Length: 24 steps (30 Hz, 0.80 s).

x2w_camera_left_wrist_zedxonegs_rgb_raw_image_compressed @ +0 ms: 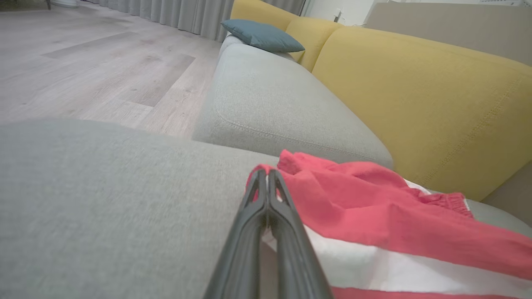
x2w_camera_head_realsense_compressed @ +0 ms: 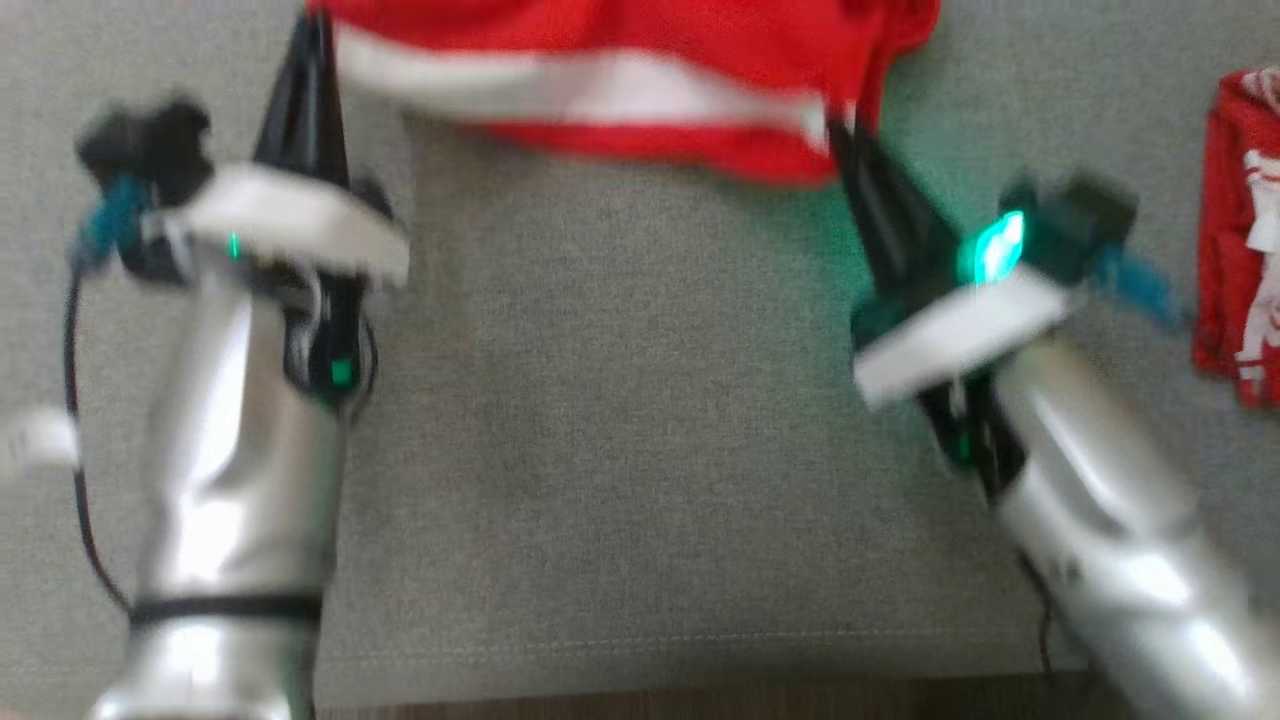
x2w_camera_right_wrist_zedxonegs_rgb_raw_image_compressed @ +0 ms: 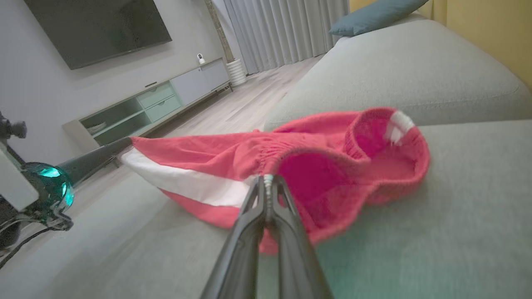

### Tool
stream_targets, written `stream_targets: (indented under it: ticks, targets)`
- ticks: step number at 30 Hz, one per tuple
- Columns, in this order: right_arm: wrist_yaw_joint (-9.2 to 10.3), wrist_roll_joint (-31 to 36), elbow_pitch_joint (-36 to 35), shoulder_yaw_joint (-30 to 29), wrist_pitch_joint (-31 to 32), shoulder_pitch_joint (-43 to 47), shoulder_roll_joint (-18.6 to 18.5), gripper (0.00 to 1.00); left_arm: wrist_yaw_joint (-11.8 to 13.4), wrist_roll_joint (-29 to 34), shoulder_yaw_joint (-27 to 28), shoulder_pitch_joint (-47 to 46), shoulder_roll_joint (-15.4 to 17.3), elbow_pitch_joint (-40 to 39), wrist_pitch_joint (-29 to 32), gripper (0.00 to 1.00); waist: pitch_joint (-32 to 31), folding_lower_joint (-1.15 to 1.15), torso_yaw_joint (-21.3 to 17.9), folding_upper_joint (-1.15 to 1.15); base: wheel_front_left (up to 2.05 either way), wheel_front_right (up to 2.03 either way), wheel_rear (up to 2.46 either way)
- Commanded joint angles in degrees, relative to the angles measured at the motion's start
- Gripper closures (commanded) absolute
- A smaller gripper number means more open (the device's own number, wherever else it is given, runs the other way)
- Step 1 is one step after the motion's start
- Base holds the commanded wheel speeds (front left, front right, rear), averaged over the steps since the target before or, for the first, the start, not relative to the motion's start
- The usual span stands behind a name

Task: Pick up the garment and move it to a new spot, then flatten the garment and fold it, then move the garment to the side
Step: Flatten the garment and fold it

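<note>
The garment (x2w_camera_head_realsense_compressed: 640, 70) is red with a white stripe and lies stretched across the far part of the grey cushion (x2w_camera_head_realsense_compressed: 620, 420). My left gripper (x2w_camera_head_realsense_compressed: 318, 30) is shut on its left corner; in the left wrist view the closed tips (x2w_camera_left_wrist_zedxonegs_rgb_raw_image_compressed: 267, 174) pinch the red edge of the garment (x2w_camera_left_wrist_zedxonegs_rgb_raw_image_compressed: 374, 207). My right gripper (x2w_camera_head_realsense_compressed: 845, 130) is shut on the right side, and in the right wrist view its tips (x2w_camera_right_wrist_zedxonegs_rgb_raw_image_compressed: 268, 180) clamp the elastic waistband of the garment (x2w_camera_right_wrist_zedxonegs_rgb_raw_image_compressed: 316, 166). The cloth hangs taut between the two grippers, lifted a little at the held edges.
A second red and white cloth (x2w_camera_head_realsense_compressed: 1245, 235) lies at the right edge of the cushion. Yellow backrests (x2w_camera_left_wrist_zedxonegs_rgb_raw_image_compressed: 428, 95) rise behind the seat, with a blue pillow (x2w_camera_left_wrist_zedxonegs_rgb_raw_image_compressed: 262, 36) further along. Wooden floor (x2w_camera_left_wrist_zedxonegs_rgb_raw_image_compressed: 83, 66) lies beyond the cushion's front edge (x2w_camera_head_realsense_compressed: 640, 700).
</note>
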State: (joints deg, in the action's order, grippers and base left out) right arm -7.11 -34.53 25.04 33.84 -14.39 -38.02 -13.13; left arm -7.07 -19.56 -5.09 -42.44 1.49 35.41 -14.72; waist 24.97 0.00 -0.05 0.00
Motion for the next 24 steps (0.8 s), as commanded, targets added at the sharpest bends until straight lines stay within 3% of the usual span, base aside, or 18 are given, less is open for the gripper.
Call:
stream_targets:
  ticks: [1, 6, 14, 24]
  targets:
    - [-0.37, 1.61, -6.36, -0.36, -0.60, 6.75, -0.97, 1.00, -0.23, 0.40, 2.26, 5.34, 1.43, -6.02, -0.28, 1.00, -2.21, 0.00, -0.05, 0.00, 0.00, 0.00, 0.00]
    - [-0.37, 4.17, -14.27, -2.67, -0.60, 19.56, -3.18, 1.00, -0.38, 1.39, 1.28, 17.39, 1.63, -13.73, -0.28, 1.00, -5.26, 0.00, 0.42, 0.00, 0.00, 0.00, 0.00]
    - [-0.37, 5.12, -25.20, -5.02, 2.18, 35.12, -5.85, 1.00, -0.24, 0.21, -0.13, 31.71, 5.16, -22.89, -0.13, 1.00, -9.44, 0.00, 0.03, 0.00, 0.00, 0.00, 0.00]
    - [-0.37, 4.63, -34.75, -8.16, 8.47, 44.35, -4.37, 1.00, 2.17, -1.04, 1.00, 39.83, 6.52, -36.53, 4.60, 1.00, -10.72, 0.00, -0.61, 0.00, 0.00, 0.00, 0.00]
